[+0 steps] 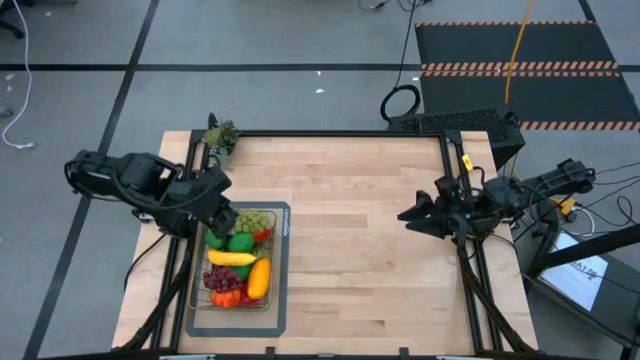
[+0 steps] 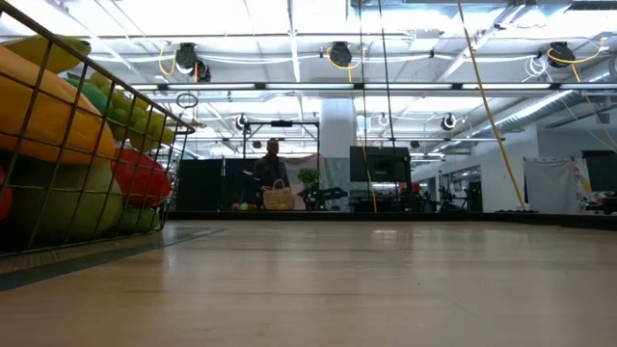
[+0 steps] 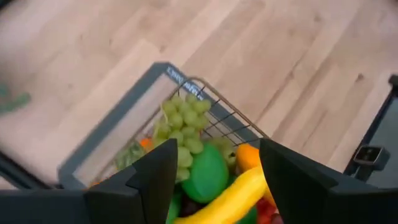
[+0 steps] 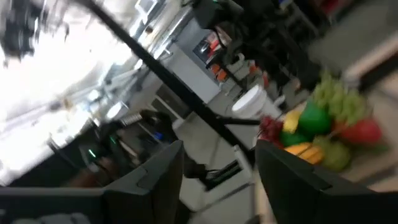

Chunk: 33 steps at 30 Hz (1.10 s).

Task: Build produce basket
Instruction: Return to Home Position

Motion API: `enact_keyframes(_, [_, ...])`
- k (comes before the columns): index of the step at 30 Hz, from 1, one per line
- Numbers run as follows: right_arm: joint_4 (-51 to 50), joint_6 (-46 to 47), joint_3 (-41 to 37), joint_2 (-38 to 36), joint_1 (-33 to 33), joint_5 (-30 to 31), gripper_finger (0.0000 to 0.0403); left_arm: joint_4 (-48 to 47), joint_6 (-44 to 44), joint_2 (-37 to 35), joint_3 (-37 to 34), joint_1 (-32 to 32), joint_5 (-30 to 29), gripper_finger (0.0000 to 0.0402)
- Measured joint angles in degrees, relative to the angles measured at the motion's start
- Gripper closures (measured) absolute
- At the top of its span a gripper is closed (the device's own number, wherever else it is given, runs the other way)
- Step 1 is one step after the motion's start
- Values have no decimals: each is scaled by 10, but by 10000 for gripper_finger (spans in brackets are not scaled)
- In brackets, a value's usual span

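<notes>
The wire basket point(image 1: 199, 297) stands on a grey mat point(image 1: 281, 214) at the table's left. It holds produce: green grapes point(image 1: 254, 220), a banana point(image 1: 230, 258), an orange mango point(image 1: 260, 278), purple-red grapes point(image 1: 222, 281) and green fruit point(image 1: 241, 242). My left gripper point(image 1: 216, 207) hangs open above the basket's far left corner. The left wrist view looks down past its fingers point(image 3: 217, 155) on the grapes point(image 3: 183, 118) and banana point(image 3: 239, 191); nothing is between them. My right gripper point(image 1: 412, 215) is raised at the table's right, open and empty point(image 4: 217, 155), pointing about level toward the produce point(image 4: 317, 124).
A small pot with a leafy sprig point(image 1: 221, 137) stands at the table's far left corner. Bare wood point(image 1: 370, 250) lies between basket and right arm. The basket's wire wall point(image 2: 96, 145) fills the low view's left. A person point(image 2: 273, 173) stands far off in the room.
</notes>
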Motion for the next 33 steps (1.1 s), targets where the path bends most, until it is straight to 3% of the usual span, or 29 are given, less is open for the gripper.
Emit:
enact_keyframes(8, [0,-288,0,-17,0,1,290,67,132,-1,8,11,-91,184])
enact_keyframes(13, [-9,-420,0,-17,-7,5,372,188,323,-4,2,24,-110,272])
enact_keyframes(17, [-44,-476,0,-17,-18,41,394,307,464,-15,-32,62,-53,372])
enact_keyframes(19, [-63,-480,0,-19,-24,66,395,369,504,-38,-68,89,-8,392])
enact_keyframes(28, [-175,-512,0,-26,-62,78,402,622,577,-159,-295,190,97,398])
enact_keyframes(33, [-191,-535,-2,-20,-70,78,402,700,574,-207,-400,204,111,396])
